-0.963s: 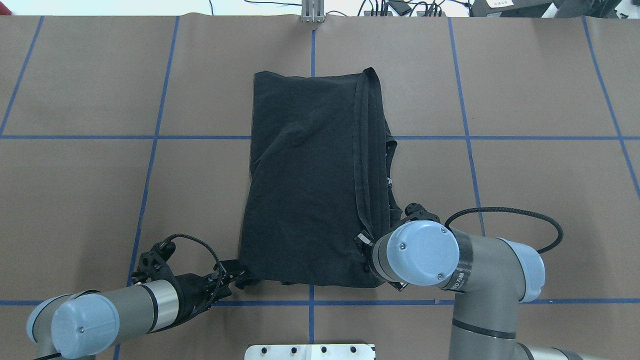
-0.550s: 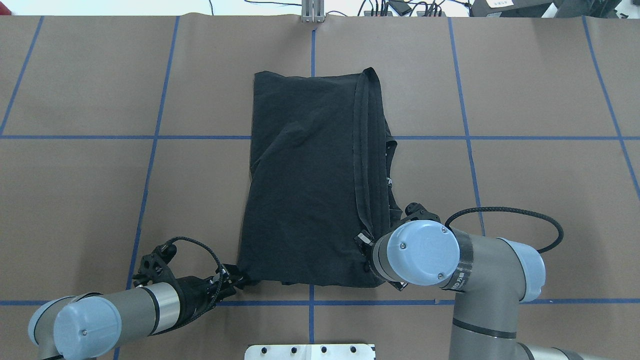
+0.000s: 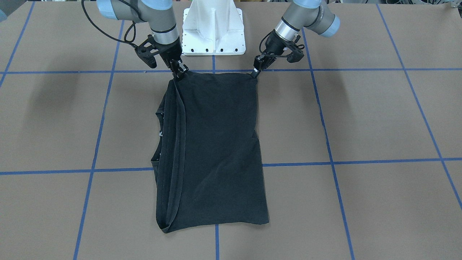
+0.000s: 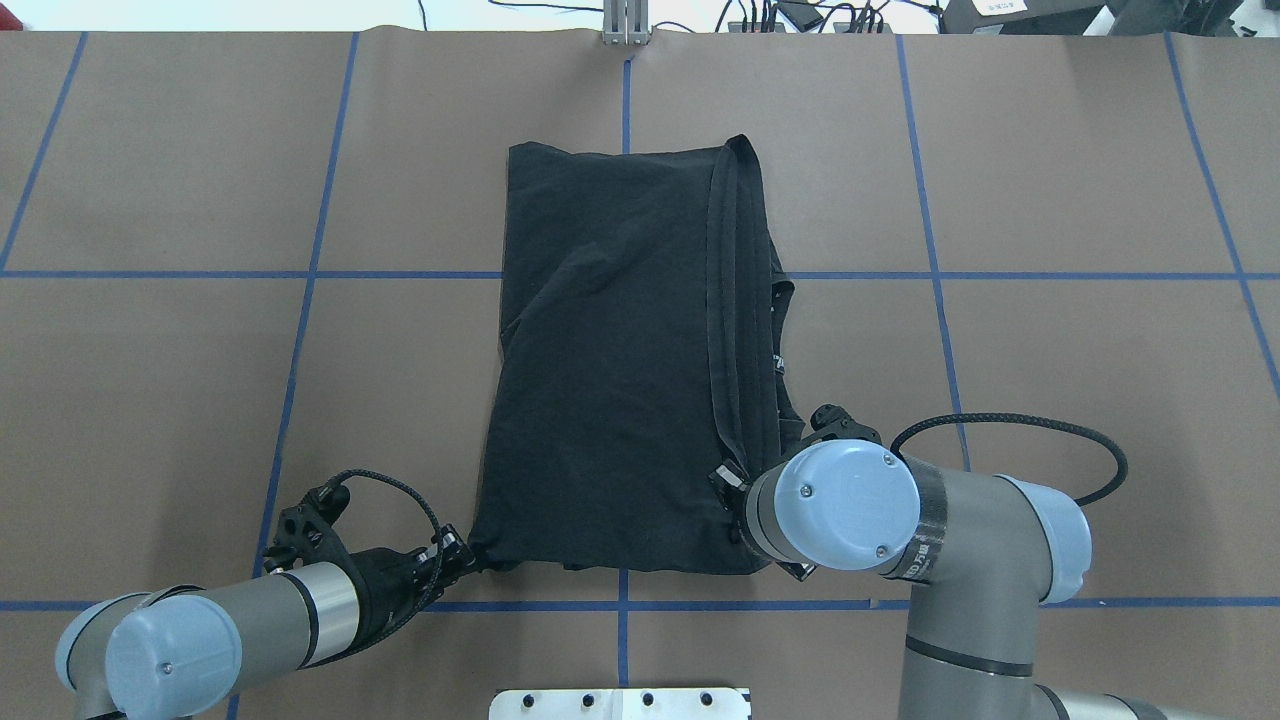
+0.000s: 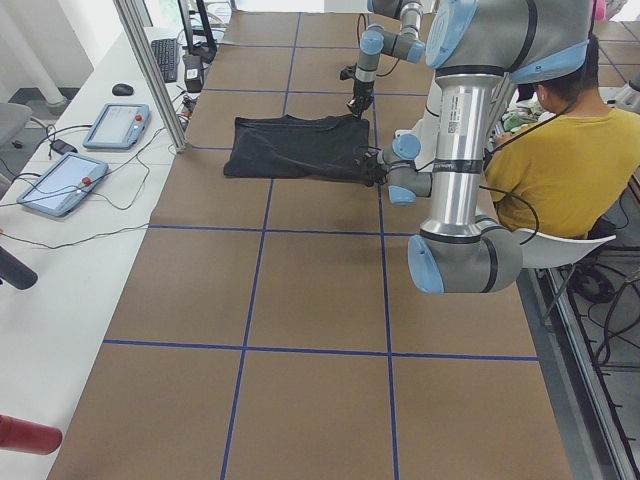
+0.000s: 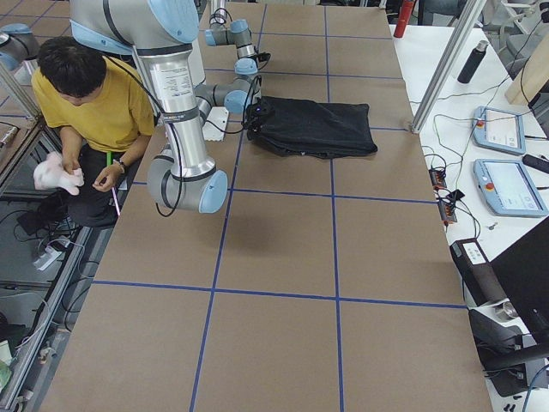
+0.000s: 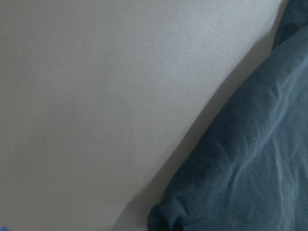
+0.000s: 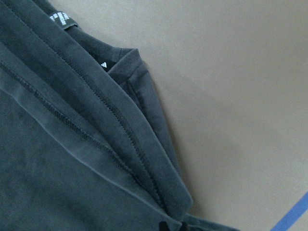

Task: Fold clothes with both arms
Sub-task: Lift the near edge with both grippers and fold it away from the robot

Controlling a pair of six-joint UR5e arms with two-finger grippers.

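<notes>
Overhead view: my right hand (image 3: 179,70) is hidden under my own joint cap (image 4: 845,505). The front and side views show it, and small. Left hand (image 4: 465,555) has its tips buried in the shirt (image 4: 620,350) corner; can't tell how much cloth they pinch. Left wrist view is blurred, with the shirt cut off by the right and bottom edges. Right wrist view cuts the hand off at the bottom edge. Label (image 8: 62,20) print is too small to read.
</notes>
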